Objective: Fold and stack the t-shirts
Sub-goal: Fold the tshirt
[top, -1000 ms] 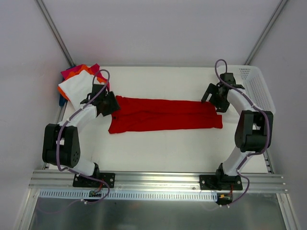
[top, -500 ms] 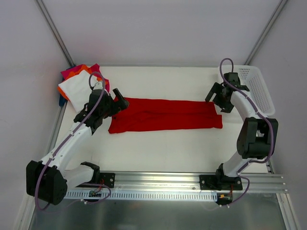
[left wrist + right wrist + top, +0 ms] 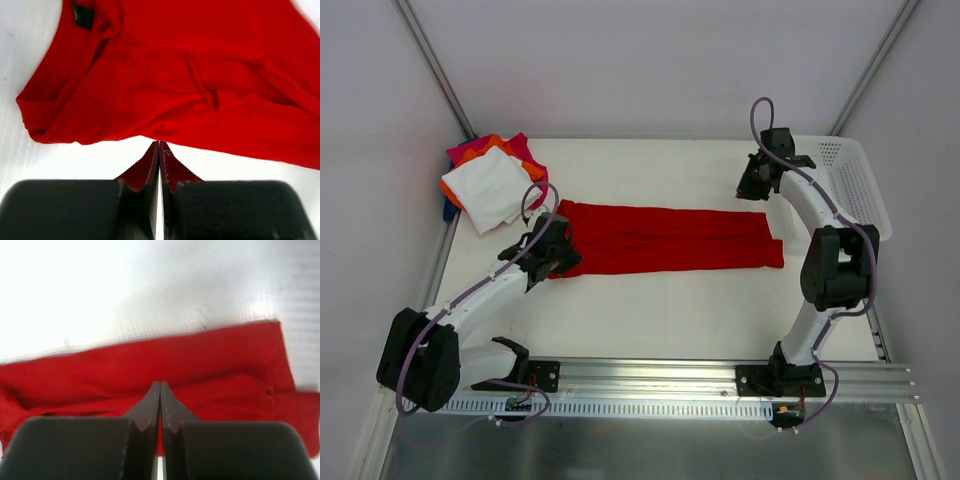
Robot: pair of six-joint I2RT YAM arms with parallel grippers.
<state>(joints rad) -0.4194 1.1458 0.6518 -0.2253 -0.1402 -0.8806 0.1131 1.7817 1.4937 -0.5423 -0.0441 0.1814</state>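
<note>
Newly closed, left end effector (image 3: 159, 146) and right end effector (image 3: 160, 387) hold nothing; left's t-shirt (image 3: 175, 90) contact unclear.

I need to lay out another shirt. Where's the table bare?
Bare: the near strip between the red shirt and the rail, and the far strip beyond it, between the folded stack and the basket. Crowded at the shirt's ends, by the left gripper and right gripper.

red t-shirt (image 3: 670, 238): folded lengthwise into a long flat strip, runs left-right mid-table. Folded stack far left: white tee (image 3: 490, 188) on top, orange tee (image 3: 449, 190), magenta tee (image 3: 466, 152), blue tee (image 3: 450, 211) beneath.
</note>
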